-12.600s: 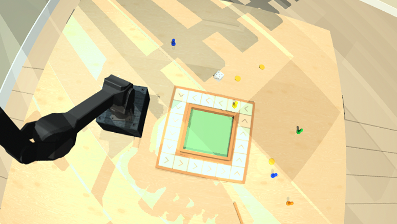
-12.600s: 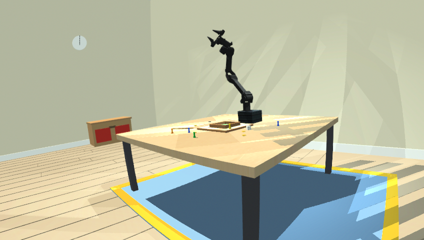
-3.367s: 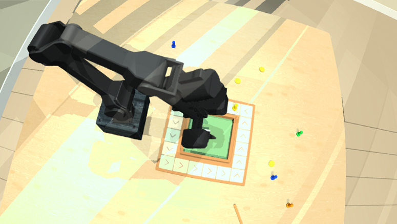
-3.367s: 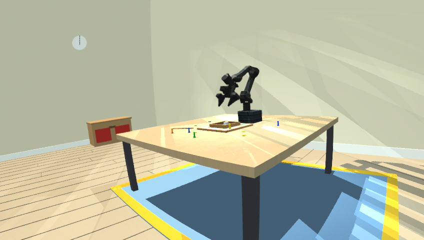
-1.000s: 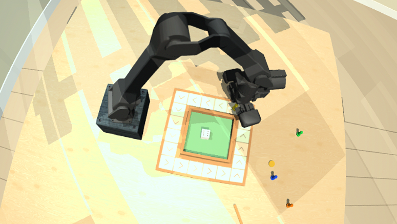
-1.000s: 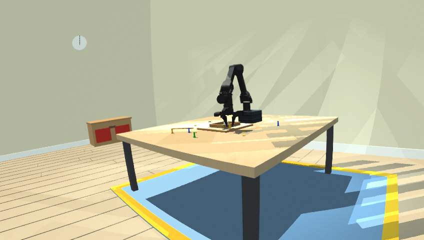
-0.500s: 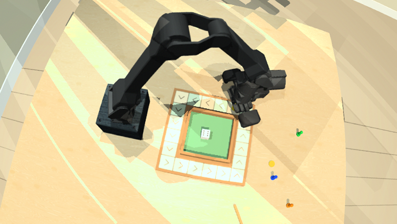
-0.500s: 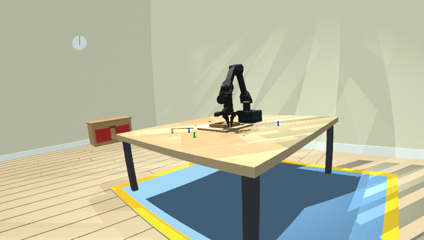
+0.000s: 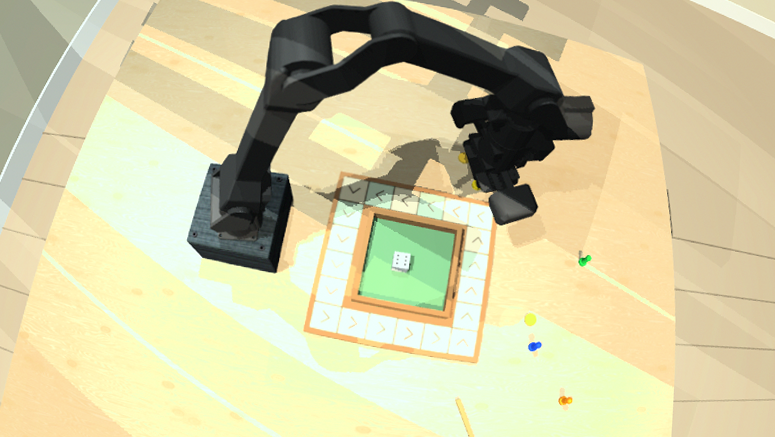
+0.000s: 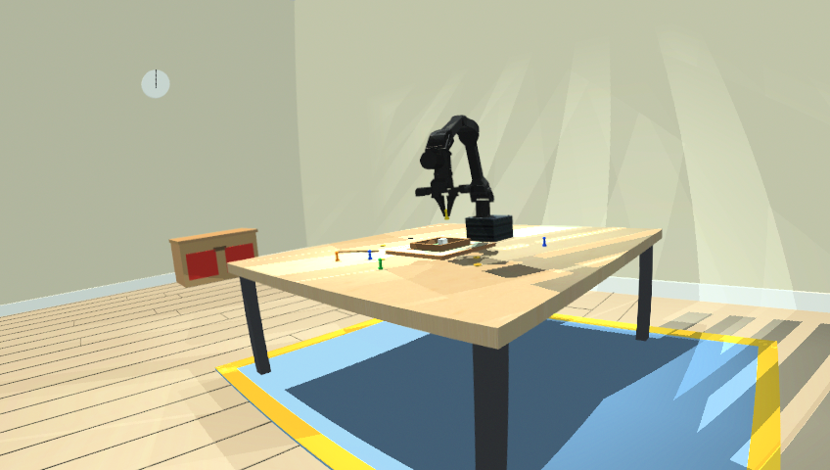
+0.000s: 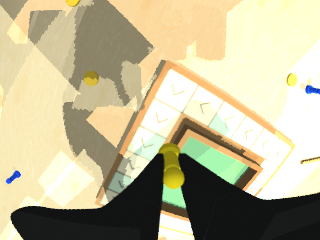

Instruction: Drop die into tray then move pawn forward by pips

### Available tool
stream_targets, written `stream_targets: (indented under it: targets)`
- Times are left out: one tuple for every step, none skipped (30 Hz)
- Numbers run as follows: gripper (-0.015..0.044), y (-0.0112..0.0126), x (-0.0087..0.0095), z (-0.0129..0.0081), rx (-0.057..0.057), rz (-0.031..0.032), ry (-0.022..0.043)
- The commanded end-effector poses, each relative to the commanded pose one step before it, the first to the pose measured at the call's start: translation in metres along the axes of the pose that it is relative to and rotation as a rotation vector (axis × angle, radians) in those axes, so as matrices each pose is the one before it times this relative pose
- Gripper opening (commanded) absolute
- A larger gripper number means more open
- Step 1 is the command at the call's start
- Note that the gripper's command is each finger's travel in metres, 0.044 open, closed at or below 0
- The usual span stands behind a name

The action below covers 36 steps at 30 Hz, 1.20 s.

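My gripper (image 9: 489, 175) (image 10: 446, 210) (image 11: 170, 159) is shut on the yellow pawn (image 11: 172, 166) (image 10: 446, 214) and holds it in the air above the far right corner of the board (image 9: 350, 321) (image 10: 407, 252) (image 11: 180, 87). The board is a ring of white arrow squares around a green dice tray (image 9: 430, 284) (image 11: 223, 160). The white die (image 9: 401, 260) (image 10: 442, 239) rests in the tray with several pips in two rows on top. In the wrist view my fingers hide the die.
A green pawn (image 9: 583, 260) (image 10: 381, 263), a blue pawn (image 9: 534, 345) (image 11: 311, 88) and an orange pawn (image 9: 564, 400) stand right of the board. Yellow discs (image 9: 529, 319) (image 11: 91, 79) lie on the table. A thin wooden stick (image 9: 467, 429) lies at the front. The arm base (image 9: 239, 220) stands left of the board.
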State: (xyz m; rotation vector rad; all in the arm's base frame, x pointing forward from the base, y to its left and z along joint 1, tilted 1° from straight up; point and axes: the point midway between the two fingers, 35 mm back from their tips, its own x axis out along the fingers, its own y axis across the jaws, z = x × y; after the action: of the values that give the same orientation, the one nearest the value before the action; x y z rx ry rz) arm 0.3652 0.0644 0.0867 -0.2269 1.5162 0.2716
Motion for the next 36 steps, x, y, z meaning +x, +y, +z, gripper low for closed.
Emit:
stream_targets:
  targets:
    - [0.0000,-0.00100,-0.01760,-0.00251,-0.0040,-0.00392,-0.00096]
    - [0.0000,0.00000,0.00000,0.00000,0.0000,0.00000,0.00000]
    - [0.0000,-0.00006,0.00007,-0.00052,0.0000,-0.00001,0.00005]
    - [0.0000,-0.00019,0.00023,-0.00157,0.0000,-0.00002,0.00015]
    - [0.0000,-0.00030,0.00040,-0.00263,0.0000,-0.00004,0.00025]
    - [0.0000,-0.00035,0.00051,-0.00319,0.0000,-0.00004,0.00031]
    - [0.0000,-0.00033,0.00054,-0.00321,0.0000,-0.00004,0.00031]
    - [0.0000,-0.00031,0.00057,-0.00323,0.0000,-0.00004,0.00031]
    - [0.0000,-0.00029,0.00060,-0.00325,0.0000,-0.00004,0.00032]
    - [0.0000,-0.00027,0.00063,-0.00327,0.0000,-0.00004,0.00032]
    - [0.0000,-0.00026,0.00066,-0.00329,0.0000,-0.00003,0.00032]
    - [0.0000,-0.00024,0.00070,-0.00331,0.0000,-0.00003,0.00032]
    - [0.0000,-0.00022,0.00073,-0.00332,0.0000,-0.00003,0.00032]
    - [0.0000,-0.00020,0.00076,-0.00334,0.0000,-0.00003,0.00032]
    - [0.0000,-0.00018,0.00079,-0.00336,0.0000,-0.00003,0.00033]
    - [0.0000,-0.00017,0.00082,-0.00338,0.0000,-0.00002,0.00033]
    - [0.0000,-0.00015,0.00085,-0.00339,0.0000,-0.00002,0.00033]
    - [0.0000,-0.00013,0.00088,-0.00341,0.0000,-0.00002,0.00033]
    - [0.0000,-0.00011,0.00091,-0.00342,0.0000,-0.00002,0.00033]
    - [0.0000,-0.00009,0.00094,-0.00344,0.0000,-0.00002,0.00033]
    - [0.0000,-0.00007,0.00098,-0.00345,0.0000,-0.00001,0.00033]
    - [0.0000,-0.00006,0.00101,-0.00347,0.0000,-0.00001,0.00034]
    - [0.0000,-0.00005,0.00105,-0.00346,0.0002,0.00008,0.00028]
    - [0.0000,-0.00003,0.00109,-0.00347,0.0002,0.00008,0.00028]
    - [0.0000,-0.00001,0.00112,-0.00349,0.0002,0.00008,0.00028]
    - [0.0000,0.00000,0.00115,-0.00350,0.0002,0.00008,0.00028]
    - [0.0000,0.00002,0.00118,-0.00351,0.0002,0.00008,0.00028]
    - [0.0000,0.00004,0.00121,-0.00352,0.0002,0.00008,0.00028]
    - [0.0000,0.00006,0.00124,-0.00353,0.0002,0.00009,0.00028]
    - [0.0000,0.00008,0.00127,-0.00354,0.0002,0.00009,0.00028]
    - [0.0000,0.00010,0.00130,-0.00355,0.0002,0.00009,0.00028]
    - [0.0000,0.00011,0.00133,-0.00356,0.0002,0.00009,0.00028]
    - [0.0000,0.00015,0.00134,-0.00359,-0.0001,-0.00002,0.00037]
    - [0.0000,0.00016,0.00137,-0.00360,-0.0001,-0.00002,0.00037]
    - [0.0000,0.00018,0.00140,-0.00361,-0.0001,-0.00002,0.00037]
    - [0.0000,0.00020,0.00143,-0.00362,-0.0001,-0.00001,0.00037]
